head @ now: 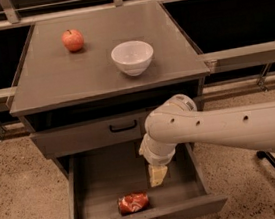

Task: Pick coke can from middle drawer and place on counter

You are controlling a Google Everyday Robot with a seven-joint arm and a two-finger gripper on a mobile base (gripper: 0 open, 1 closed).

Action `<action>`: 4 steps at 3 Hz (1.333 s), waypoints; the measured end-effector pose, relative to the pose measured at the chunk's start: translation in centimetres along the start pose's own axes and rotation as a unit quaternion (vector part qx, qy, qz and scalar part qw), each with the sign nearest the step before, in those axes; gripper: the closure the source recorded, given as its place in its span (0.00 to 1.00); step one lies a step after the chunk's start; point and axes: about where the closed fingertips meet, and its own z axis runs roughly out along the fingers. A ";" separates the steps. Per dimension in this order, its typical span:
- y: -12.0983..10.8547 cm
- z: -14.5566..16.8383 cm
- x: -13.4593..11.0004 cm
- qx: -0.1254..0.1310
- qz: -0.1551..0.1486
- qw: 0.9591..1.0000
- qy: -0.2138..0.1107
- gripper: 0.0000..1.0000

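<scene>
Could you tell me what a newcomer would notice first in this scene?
The big white arm reaching in from the picture's right dominates. Its gripper hangs over the open middle drawer, clear of the coke can, which lies on its side near the drawer's front. On the counter above, a red apple sits towards the back left and a white bowl nearer the middle.
</scene>
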 end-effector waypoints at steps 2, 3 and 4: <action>1.4 7.8 -1.8 -0.030 -0.024 0.999 -0.038 0.30; 1.6 11.4 -2.4 -0.039 -0.034 0.997 -0.051 0.31; 1.4 14.8 -2.9 -0.040 -0.041 0.996 -0.066 0.34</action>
